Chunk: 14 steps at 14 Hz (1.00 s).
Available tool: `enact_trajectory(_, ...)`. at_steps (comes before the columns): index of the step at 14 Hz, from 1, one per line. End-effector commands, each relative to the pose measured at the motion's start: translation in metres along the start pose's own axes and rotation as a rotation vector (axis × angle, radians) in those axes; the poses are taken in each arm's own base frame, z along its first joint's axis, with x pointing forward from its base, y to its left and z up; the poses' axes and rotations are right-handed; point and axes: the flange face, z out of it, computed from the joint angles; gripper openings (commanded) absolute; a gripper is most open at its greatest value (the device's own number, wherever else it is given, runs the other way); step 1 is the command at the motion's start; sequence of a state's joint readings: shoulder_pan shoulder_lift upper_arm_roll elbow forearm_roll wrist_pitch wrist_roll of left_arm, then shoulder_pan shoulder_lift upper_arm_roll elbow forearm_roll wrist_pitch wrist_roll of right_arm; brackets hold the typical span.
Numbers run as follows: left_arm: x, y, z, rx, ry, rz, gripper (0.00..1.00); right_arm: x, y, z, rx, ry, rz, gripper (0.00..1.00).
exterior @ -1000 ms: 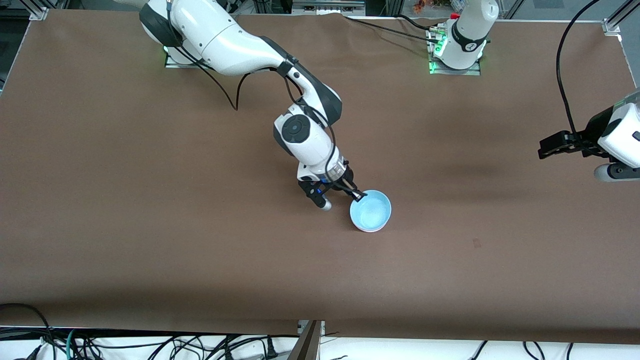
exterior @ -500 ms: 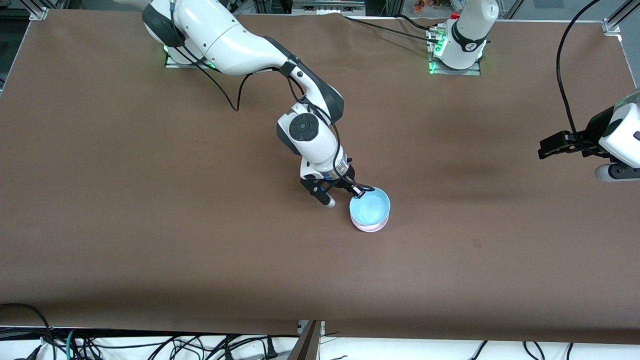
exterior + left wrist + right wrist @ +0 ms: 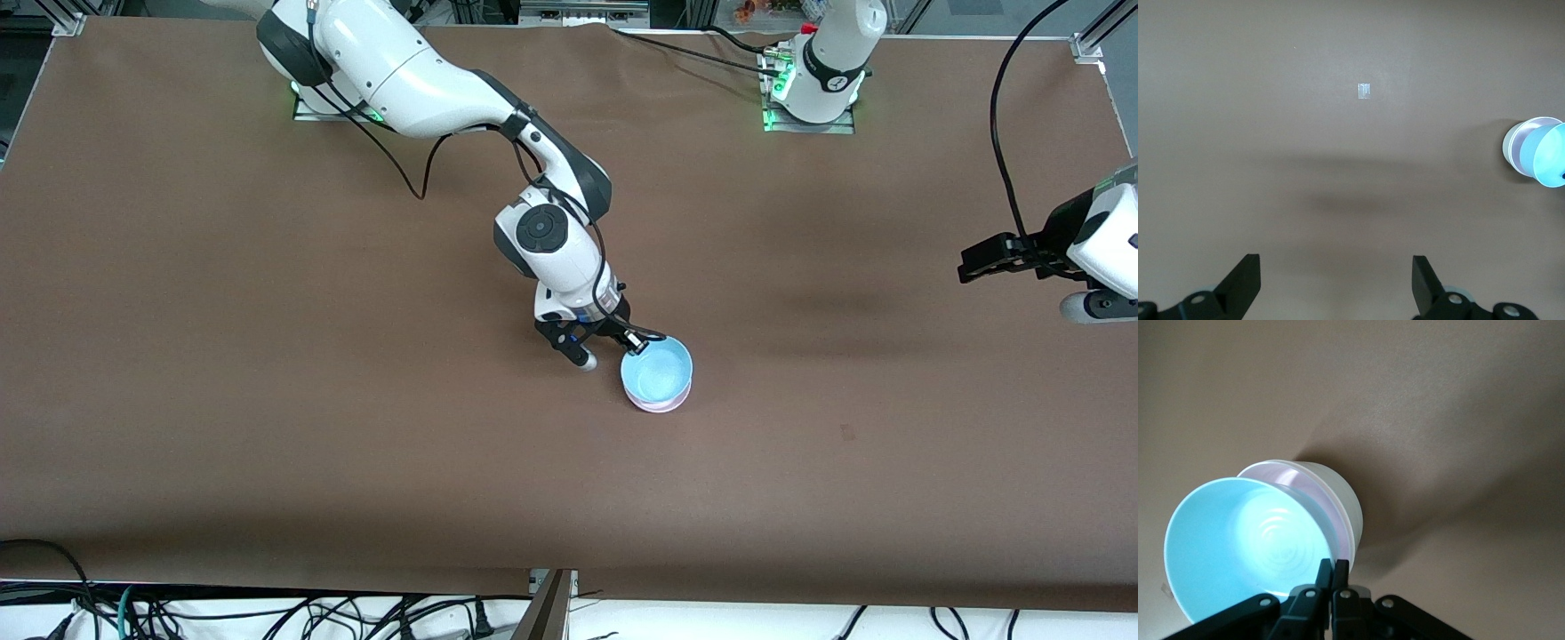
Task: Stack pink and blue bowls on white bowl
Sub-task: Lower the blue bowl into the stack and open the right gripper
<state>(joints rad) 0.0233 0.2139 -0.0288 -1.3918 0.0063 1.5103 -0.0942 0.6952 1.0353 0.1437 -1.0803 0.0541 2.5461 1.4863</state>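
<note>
Table [image 3: 267,400]: one wide surface under a plain brown cover, matte, with soft arm shadows across the middle. Along the edge nearest the front camera, a white strip with loose black cables [image 3: 267,613]. Metal framing [image 3: 67,18] stands at the corners by the arm bases. A small pale tape mark [image 3: 1365,89] sits on the cover, seen from the left wrist, well apart from the bowls.

Right arm [image 3: 418,76]: reaches from its base out to mid-table. Right gripper [image 3: 633,342] is over the bowl stack, at the rim edge toward the arm bases. Fingers [image 3: 1340,577] are pressed together on the blue bowl's rim, one inside and one outside the wall.

Left arm [image 3: 831,53]: waits at its end of the table. Left gripper [image 3: 1335,283] hangs over bare cover, its fingers [image 3: 1245,280] spread wide with nothing between them.

Bowls: blue bowl [image 3: 656,369] sits uppermost, directly under the right gripper. From the right wrist it reads tilted, its rim raised clear of the rims under it on the gripper side. Pink bowl [image 3: 656,404] shows as a thin pale pink edge under the blue one, on the side nearer the front camera. White bowl [image 3: 1338,495] is the outer wall of the stack, resting on the cover, with the pink rim just inside it. The stack lies well apart from the left gripper.
</note>
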Motion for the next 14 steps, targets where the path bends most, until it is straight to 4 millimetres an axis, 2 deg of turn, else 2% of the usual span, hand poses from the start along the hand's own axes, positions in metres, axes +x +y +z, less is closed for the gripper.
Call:
enact_trajectory(1, 0.000, -0.002, -0.003, -0.014, -0.006, -0.007, 1.00, -0.005, -0.006, 0.003, 0.031, 0.013, -0.023, 0.00)
enact_trajectory(6, 0.000, 0.000, -0.003, -0.015, -0.006, -0.007, 1.00, -0.002, -0.003, 0.007, 0.019, 0.052, -0.077, 0.00)
enact_trajectory(13, 0.000, -0.001, -0.003, -0.017, -0.006, -0.005, 1.00, -0.012, 0.001, 0.015, 0.001, 0.074, -0.134, 0.00)
enact_trajectory(14, 0.000, -0.001, -0.003, -0.016, -0.006, -0.005, 1.00, -0.010, 0.001, 0.013, 0.003, 0.076, -0.132, 0.10)
